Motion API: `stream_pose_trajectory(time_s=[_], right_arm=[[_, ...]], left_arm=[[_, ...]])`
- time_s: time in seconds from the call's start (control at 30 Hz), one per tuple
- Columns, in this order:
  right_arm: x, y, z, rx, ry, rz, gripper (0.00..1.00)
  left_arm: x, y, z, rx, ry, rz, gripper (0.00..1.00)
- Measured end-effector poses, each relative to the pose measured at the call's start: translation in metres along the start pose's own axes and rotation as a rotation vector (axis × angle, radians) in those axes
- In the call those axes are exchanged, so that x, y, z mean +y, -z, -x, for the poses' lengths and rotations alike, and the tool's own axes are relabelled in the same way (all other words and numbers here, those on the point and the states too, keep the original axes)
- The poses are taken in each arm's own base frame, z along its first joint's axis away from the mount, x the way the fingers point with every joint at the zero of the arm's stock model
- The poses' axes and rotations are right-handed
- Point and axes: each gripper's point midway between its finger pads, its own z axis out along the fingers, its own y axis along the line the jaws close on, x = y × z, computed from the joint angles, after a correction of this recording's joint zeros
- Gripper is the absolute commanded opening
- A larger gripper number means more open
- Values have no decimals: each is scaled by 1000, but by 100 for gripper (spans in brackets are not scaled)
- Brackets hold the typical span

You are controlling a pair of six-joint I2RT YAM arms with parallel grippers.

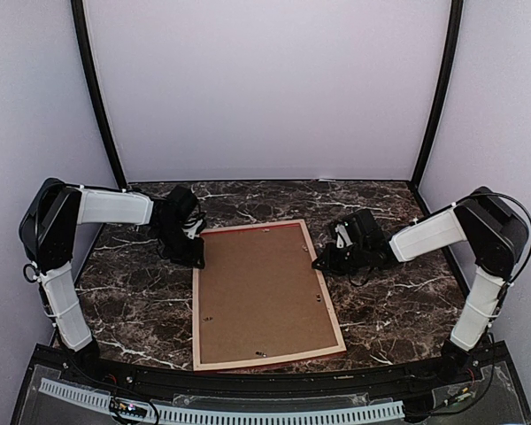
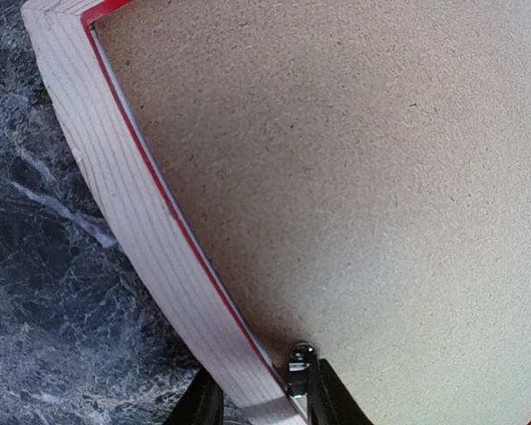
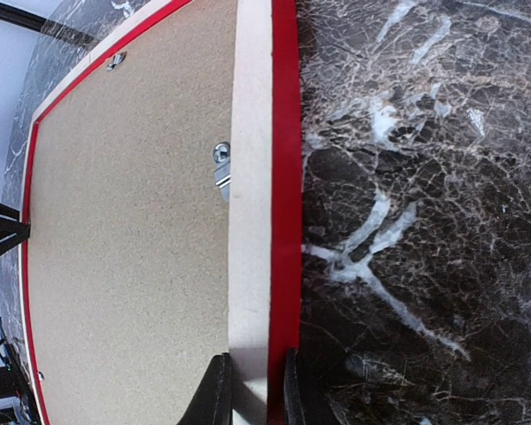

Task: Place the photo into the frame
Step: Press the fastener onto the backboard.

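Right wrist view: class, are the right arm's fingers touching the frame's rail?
Touching. The right wrist view shows both fingers flanking the frame rail, pressed against it, no gap.

A table of dark marble with white veins fills the bottom of a small booth. Plain pale lilac panels close it in: a back wall, a left wall and a right wall. Black poles rise at the two back corners. A white slotted strip lines the near edge. The light is soft and even.
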Motion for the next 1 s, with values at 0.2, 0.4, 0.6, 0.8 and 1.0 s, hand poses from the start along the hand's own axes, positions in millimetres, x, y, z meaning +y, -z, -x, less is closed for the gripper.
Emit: stream_pose_trajectory(time_s=[0.2,0.4,0.6,0.8,1.0], right_arm=[[0,0,0,-1,0,1,0],[0,0,0,-2,0,3,0],[0,2,0,-12,-10,2,0],[-5,12,-4,-36,-52,-6,0],[-8,15,-7,-48,-92,-4,0]], left_arm=[[0,0,0,0,3,-3,15],[1,1,1,-2,-2,2,37],[-3,2,5,-3,-35,-16,47],[-15,-3,18,4,-47,-72,48],[-18,-9,36,6,-50,-89,51]])
